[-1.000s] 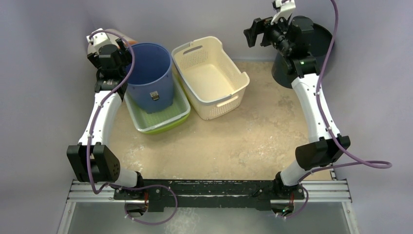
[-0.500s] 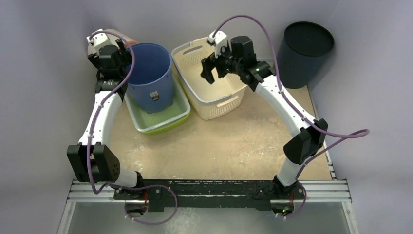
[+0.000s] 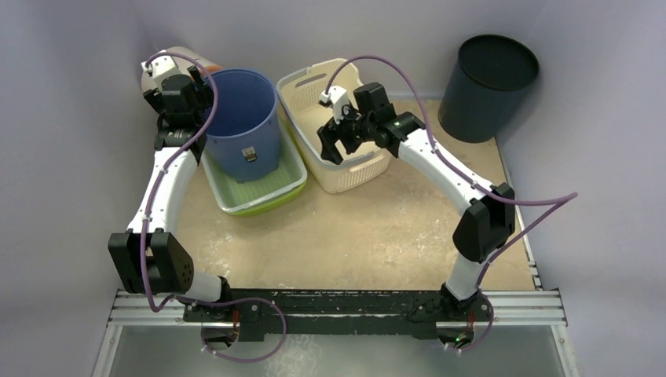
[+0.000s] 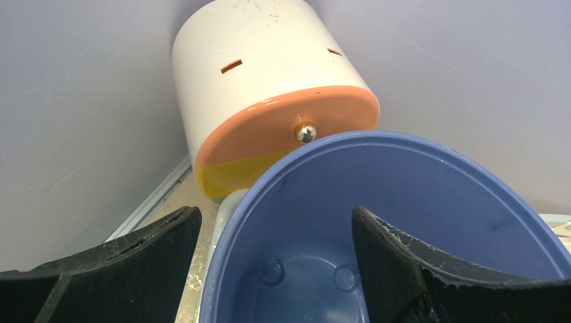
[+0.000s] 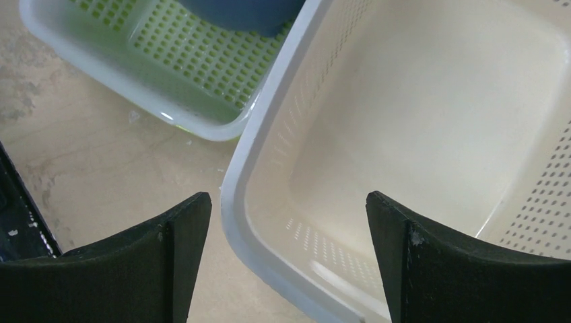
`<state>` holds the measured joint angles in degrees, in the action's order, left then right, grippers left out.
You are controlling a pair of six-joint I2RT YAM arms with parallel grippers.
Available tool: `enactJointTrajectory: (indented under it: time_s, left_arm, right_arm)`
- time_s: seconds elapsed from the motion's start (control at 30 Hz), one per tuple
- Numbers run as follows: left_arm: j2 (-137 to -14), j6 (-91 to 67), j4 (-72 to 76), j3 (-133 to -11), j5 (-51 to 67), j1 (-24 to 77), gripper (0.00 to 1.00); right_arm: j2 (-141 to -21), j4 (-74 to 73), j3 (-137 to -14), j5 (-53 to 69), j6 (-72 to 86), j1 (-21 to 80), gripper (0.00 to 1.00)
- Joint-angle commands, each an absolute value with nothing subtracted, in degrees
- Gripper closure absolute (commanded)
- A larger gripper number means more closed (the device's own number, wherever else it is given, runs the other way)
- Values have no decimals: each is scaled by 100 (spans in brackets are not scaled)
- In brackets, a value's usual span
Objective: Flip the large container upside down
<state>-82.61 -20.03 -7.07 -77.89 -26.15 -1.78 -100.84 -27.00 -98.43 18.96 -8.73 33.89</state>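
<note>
Basket (image 3: 306,94) stands upright on the table (image 3: 353,228), its near rim just below and between the wide-apart right jaws.

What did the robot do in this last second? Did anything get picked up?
The right arm swung left, away from the black bin in the far corner, and now hangs over the cream basket's near edge, jaws open, holding nothing. The left arm stayed at the blue bucket's rim, jaws open; no container moved.
</note>
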Motion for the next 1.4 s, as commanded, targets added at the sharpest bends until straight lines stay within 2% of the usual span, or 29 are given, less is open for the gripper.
enactJointTrajectory:
  time_s: [0.0,0.23,0.63,0.7,0.83,0.9,0.93,1.07,1.37]
  left_arm:
    - [-8012,-2075,-578,-7755,-2590,-211,18]
    - [-7916,-2004,-580,-7601,-2662,-212,18]
    - [-7815,-2020,-556,-7413,-2669,-211,18]
    - [-7778,-2012,-562,-7393,-2671,-211,18]
    - [-7706,-2004,-554,-7340,-2714,-211,18]
    - [-7686,-2004,-554,-7330,-2724,-211,18]
    - [-7684,-1996,-554,-7323,-2736,-213,18]
    - [-7669,-1948,-562,-7343,-2740,-215,18]
    - [-7718,-1855,-589,-7496,-2745,-222,18]
  right_arm:
    - [-10204,-2607,-9778,2080,-1007,3464,13]
    - [-10340,-2591,-9612,2136,-948,3647,16]
    - [-10296,-2272,-8840,1420,-712,3668,30]
    - [-10290,-2215,-8841,1250,-678,3669,38]
    - [-10449,-2357,-9065,1520,-542,3660,82]
    - [-10559,-2502,-9269,1587,-550,3658,98]
    - [-10590,-2534,-9343,1616,-570,3660,100]
    - [-10414,-2226,-9344,1799,-432,3573,100]
    - [-9763,-96,-9500,4658,795,2789,100]
